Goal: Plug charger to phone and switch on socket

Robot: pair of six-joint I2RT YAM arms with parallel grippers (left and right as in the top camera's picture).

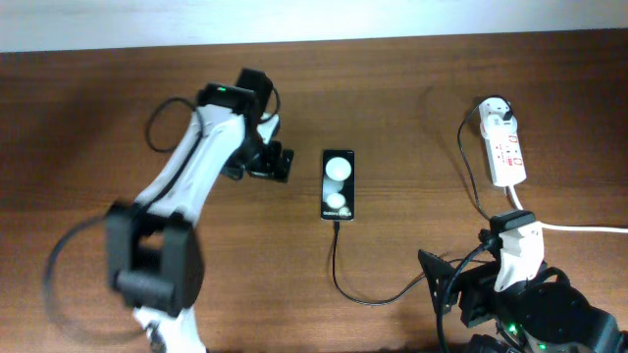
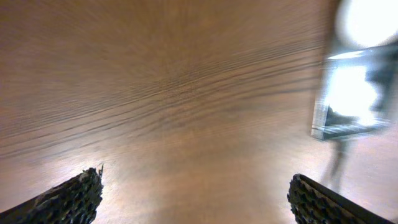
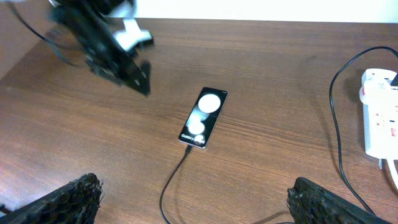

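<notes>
The black phone (image 1: 338, 184) lies flat mid-table, its screen showing two round white shapes. It also shows in the right wrist view (image 3: 203, 116) and blurred at the right edge of the left wrist view (image 2: 354, 99). The thin black charger cable (image 1: 343, 279) has its plug at the phone's near end and loops right toward the white socket strip (image 1: 504, 149), seen too in the right wrist view (image 3: 380, 118). My left gripper (image 1: 267, 162) is open and empty, left of the phone (image 2: 196, 196). My right gripper (image 1: 446, 289) is open and empty near the front edge (image 3: 193, 205).
A thick white cord (image 1: 589, 229) runs from the strip off the right edge. The black cable rises past the strip's left side (image 3: 336, 112). The left arm (image 1: 186, 186) stretches across the left half of the brown wooden table (image 1: 412, 108).
</notes>
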